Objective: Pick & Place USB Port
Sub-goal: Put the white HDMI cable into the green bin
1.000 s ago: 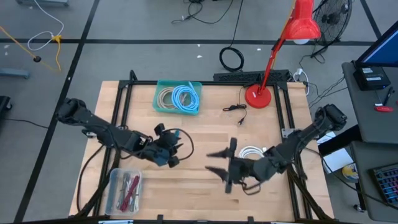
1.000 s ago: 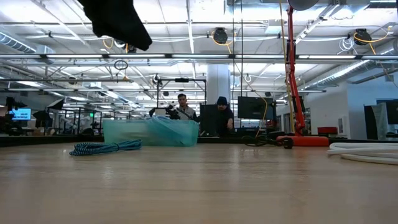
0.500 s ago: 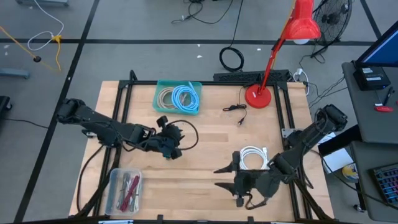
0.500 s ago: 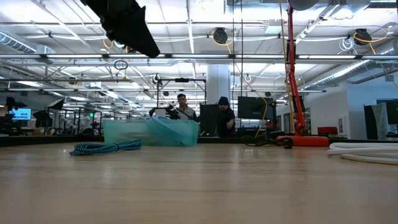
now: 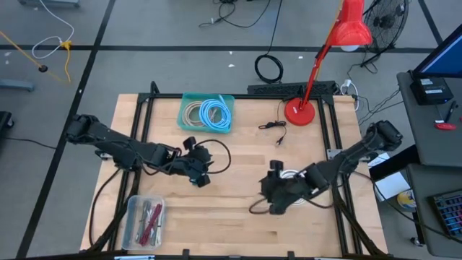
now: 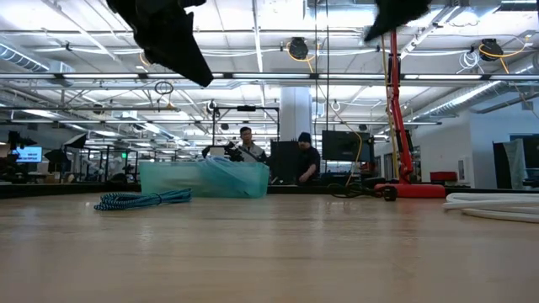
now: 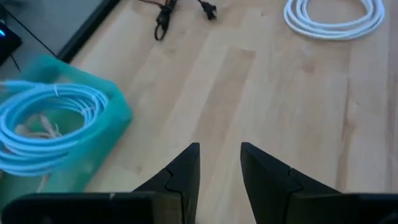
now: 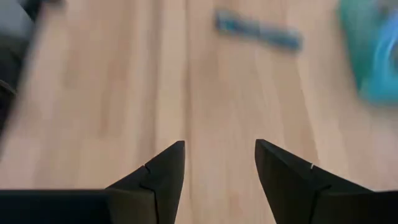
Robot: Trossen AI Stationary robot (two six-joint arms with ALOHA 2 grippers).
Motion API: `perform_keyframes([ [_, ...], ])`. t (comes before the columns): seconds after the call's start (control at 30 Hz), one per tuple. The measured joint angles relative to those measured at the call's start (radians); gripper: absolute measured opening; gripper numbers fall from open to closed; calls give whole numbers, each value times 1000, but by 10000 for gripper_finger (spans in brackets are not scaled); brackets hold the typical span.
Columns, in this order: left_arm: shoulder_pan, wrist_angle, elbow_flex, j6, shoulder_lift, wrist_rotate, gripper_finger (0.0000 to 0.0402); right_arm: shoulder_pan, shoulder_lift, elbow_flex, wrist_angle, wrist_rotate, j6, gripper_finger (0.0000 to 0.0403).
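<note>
Since both grippers hang empty above table (image 5: pixel 238 155), nothing gripped yet. Left gripper (image 7: pixel 219 163) at centre-left of high view: narrow gap between fingers, holds nothing. Right gripper (image 8: pixel 219 163) at lower centre-right: open wider, empty. Blue-black cable (image 6: pixel 139 199), likely USB thing, lies on wood at left of low view, near teal bin (image 5: pixel 206 113). Risks: right arm sweeps over white cable coil (image 7: pixel 334 17) and drags it; narrow left jaws push cable instead of straddling it.
</note>
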Motion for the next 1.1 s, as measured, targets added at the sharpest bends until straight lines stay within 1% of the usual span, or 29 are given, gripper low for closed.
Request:
perform_keyframes([
  [0.1, -6, 1, -18, -33, 0, 13, 120, -22, 0, -47, -92, -55, 91, 187],
  [0.27, -23, 1, -66, -123, 0, 14, 120, -30, 0, -163, -168, -151, 196, 187],
  [0.47, -51, 7, -111, -233, 0, 15, 120, -30, 0, -316, -168, -152, 306, 187],
  [0.63, -76, 37, -124, -273, 0, 15, 120, -30, 0, -417, -125, -155, 365, 187],
  [0.7, -87, 50, -124, -276, 0, 16, 120, -31, 0, -447, -109, -207, 393, 187],
  [0.8, -97, 72, -124, -275, 0, 16, 120, -31, 0, -458, -99, -313, 435, 187],
  [0.97, -105, 89, -124, -274, 0, 16, 120, -31, -14, -458, -44, -485, 434, 187],
  [1.1, -105, 105, -124, -274, 0, 15, 120, -41, -45, -458, -19, -542, 432, 187],
])
